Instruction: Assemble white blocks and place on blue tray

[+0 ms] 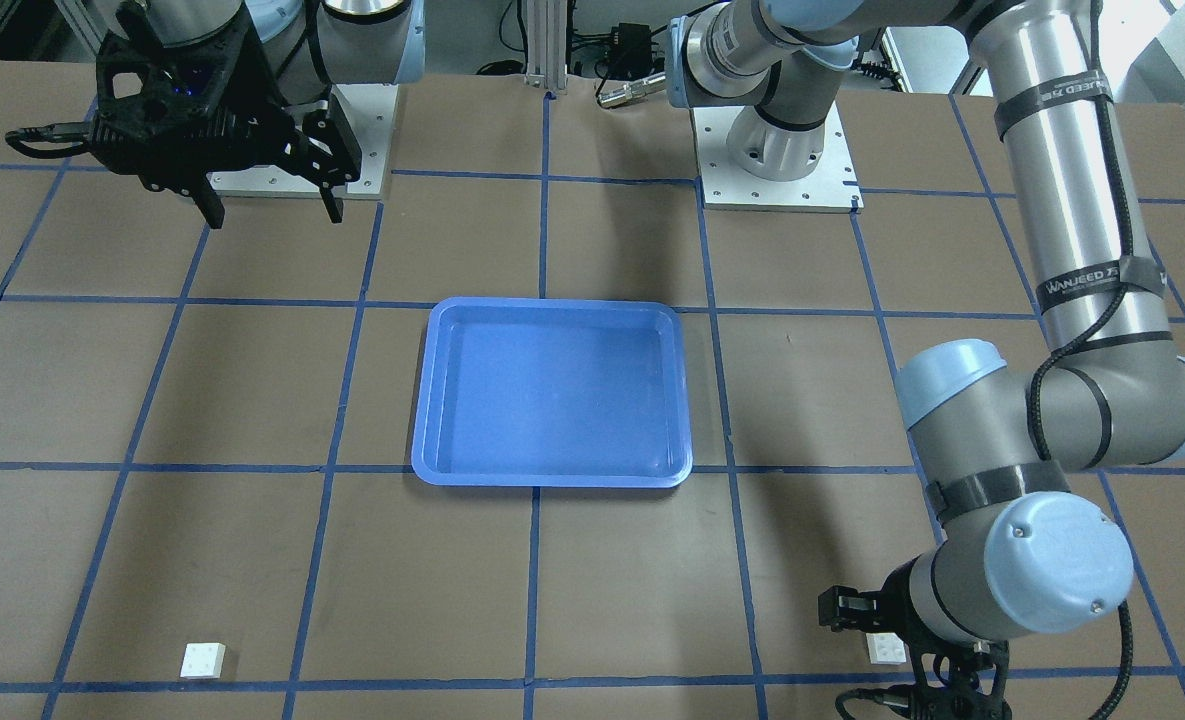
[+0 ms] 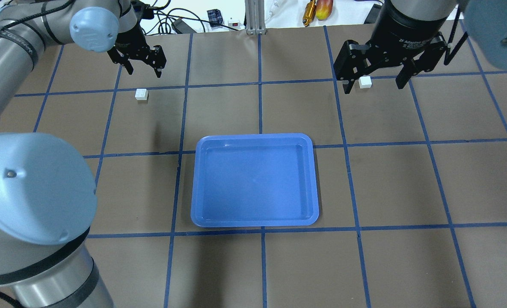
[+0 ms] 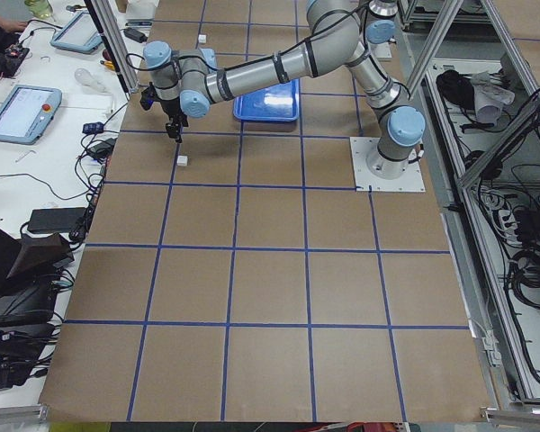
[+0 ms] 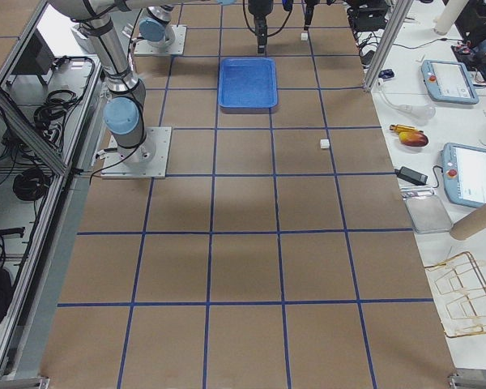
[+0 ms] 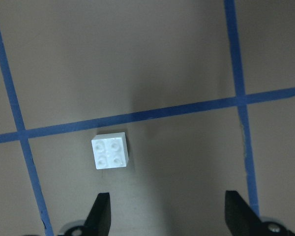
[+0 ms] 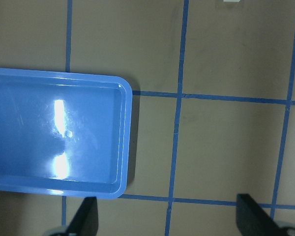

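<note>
The blue tray point(image 2: 255, 218) lies empty in the middle of the table. One white block point(image 2: 141, 94) sits on the table on my left, far side. My left gripper point(image 2: 144, 70) hovers open just short of it. In the left wrist view the block point(image 5: 109, 150) lies ahead of the left fingertip point(image 5: 101, 211), outside the jaws. The second white block point(image 1: 202, 661) sits alone on my right, far side. My right gripper point(image 1: 276, 218) is open and empty, high up over the table. The right wrist view shows the tray point(image 6: 123, 142) and the block's edge point(image 6: 231, 1).
The table is brown with a blue tape grid point(image 2: 260, 81). The two arm base plates point(image 1: 774, 165) stand at the robot's edge. Cables and small tools point(image 2: 311, 10) lie past the far edge. The left arm's elbow point(image 1: 1052, 420) hangs over the left side.
</note>
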Motion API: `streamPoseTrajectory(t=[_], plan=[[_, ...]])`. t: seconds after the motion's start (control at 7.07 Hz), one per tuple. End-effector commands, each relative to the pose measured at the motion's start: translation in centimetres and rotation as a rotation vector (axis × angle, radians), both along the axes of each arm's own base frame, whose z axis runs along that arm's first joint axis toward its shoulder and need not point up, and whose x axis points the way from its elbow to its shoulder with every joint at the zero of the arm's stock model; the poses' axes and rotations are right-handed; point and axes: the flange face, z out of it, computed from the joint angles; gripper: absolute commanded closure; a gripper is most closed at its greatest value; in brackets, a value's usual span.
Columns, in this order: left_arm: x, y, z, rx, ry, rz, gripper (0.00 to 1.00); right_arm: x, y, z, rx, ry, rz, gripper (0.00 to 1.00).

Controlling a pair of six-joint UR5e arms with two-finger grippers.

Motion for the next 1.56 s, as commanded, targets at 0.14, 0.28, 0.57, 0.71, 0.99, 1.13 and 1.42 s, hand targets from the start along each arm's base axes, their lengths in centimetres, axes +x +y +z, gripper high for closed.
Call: streamPoseTrajectory(t=[0.14, 0.28, 0.57, 0.71, 0.99, 1.13, 1.42], plan=[[2.5, -0.9, -3.1, 0.01, -0.002, 0.021, 0.12, -3.2, -4.4, -2.5, 0.053, 0.02, -0.025, 0.0], [3.1, -1.1, -3.6, 0.015, -0.001, 0.028, 0.13, -5.6, -6.5, -4.9, 0.094, 0.013, 0.015, 0.0], [4.2, -1.0, -4.7, 0.031, 0.002, 0.027, 0.13, -7.9, -9.7, -10.2, 0.178, 0.002, 0.313, 0.0], [4.1, -0.9, -5.0, 0.034, 0.011, 0.029, 0.15, -11.0, -12.6, -14.2, 0.211, -0.015, 0.362, 0.0], [4.1, -1.3, -6.1, 0.022, 0.01, 0.027, 0.21, -16.4, -17.0, -19.7, 0.085, -0.128, 0.545, 0.0], [4.1, -1.3, -6.5, 0.026, 0.01, 0.027, 0.29, -16.6, -18.5, -21.1, 0.026, -0.114, 0.618, 0.0], [4.1, -1.3, -6.6, 0.029, 0.012, 0.027, 0.41, -17.5, -22.1, -26.1, -0.084, -0.053, 0.848, 0.0]])
